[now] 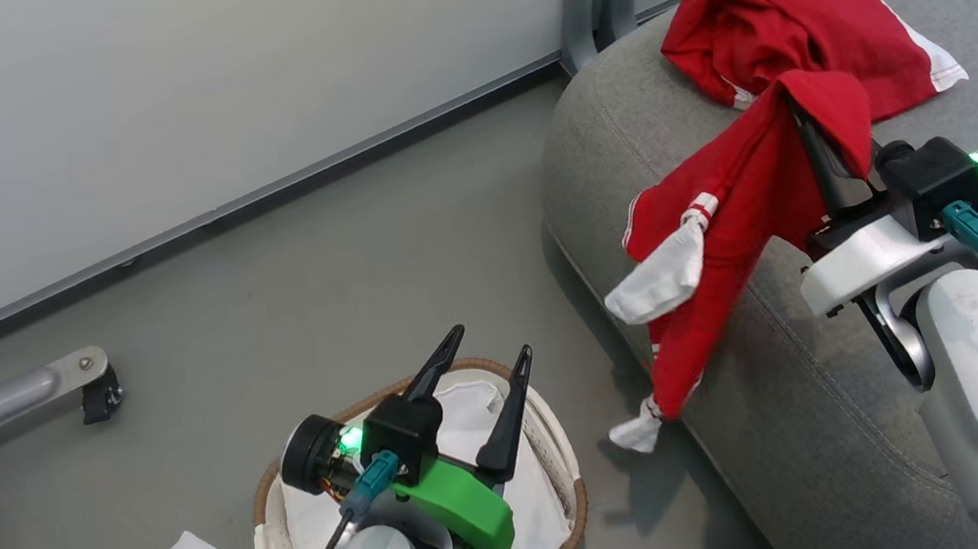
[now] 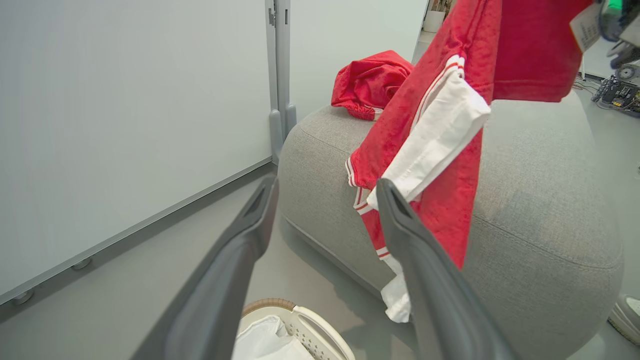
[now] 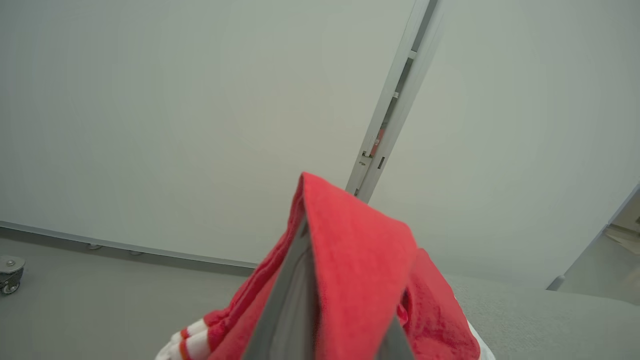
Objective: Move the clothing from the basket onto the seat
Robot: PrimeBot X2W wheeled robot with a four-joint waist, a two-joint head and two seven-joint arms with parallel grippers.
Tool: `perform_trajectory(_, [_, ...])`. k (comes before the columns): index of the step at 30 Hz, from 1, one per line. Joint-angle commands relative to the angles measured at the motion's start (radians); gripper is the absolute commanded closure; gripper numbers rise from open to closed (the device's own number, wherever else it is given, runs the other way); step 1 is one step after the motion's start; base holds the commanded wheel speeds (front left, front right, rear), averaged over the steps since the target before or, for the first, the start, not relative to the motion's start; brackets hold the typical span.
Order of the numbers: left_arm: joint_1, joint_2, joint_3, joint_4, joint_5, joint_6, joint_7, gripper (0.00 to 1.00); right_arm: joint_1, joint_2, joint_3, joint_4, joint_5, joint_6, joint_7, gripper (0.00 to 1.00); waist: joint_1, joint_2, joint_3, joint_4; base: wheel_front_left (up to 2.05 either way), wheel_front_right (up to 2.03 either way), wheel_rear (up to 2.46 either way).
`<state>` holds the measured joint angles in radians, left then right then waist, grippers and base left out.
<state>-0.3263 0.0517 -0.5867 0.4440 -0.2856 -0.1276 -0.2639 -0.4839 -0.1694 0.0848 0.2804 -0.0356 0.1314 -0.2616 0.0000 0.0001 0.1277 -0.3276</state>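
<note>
Right end effector (image 1: 807, 128): pinched tight on red garment (image 1: 737, 191), cloth draped over fingers, hanging down front edge of seat (image 1: 621, 140), white cuffs dangling. Second garment (image 1: 791, 19): crumpled on seat top, far end. Left end effector (image 1: 491, 340): spread wide, holding nothing, above basket (image 1: 570, 505); white liner (image 1: 467, 406) inside.

**A tally by kind**

Two red garments: one lying garment (image 1: 791, 19) at the seat's far edge and one hanging garment (image 1: 722, 220) at its left edge. One basket (image 1: 580, 494) with one white liner (image 1: 544, 512). One grey seat (image 1: 799, 405). Two grippers, the left gripper (image 1: 491, 340) and the right gripper (image 1: 802, 114). One caster (image 1: 101, 399).
</note>
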Motion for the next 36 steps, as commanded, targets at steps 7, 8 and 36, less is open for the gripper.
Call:
perform_trajectory(7, [-0.049,0.003,-0.035,-0.010,0.028,-0.004,-0.001,0.00,-0.084,-0.029,-0.047,0.021,0.009,-0.001,-0.005,1.00,0.0000,-0.0001,0.094,-0.007,0.00,0.00,0.00])
perform_trajectory(8, [-0.056,0.006,-0.044,-0.008,0.030,-0.004,-0.001,0.00,-0.112,-0.039,-0.055,0.031,0.004,-0.001,-0.005,1.00,0.0000,-0.0001,0.106,0.000,0.00,0.00,0.00])
perform_trajectory(36, [-0.187,0.082,-0.126,-0.050,0.068,-0.004,-0.001,0.00,-0.599,-0.375,-0.298,0.546,-0.010,-0.001,0.016,1.00,0.0000,-0.0001,0.360,0.096,0.00,0.00,0.00])
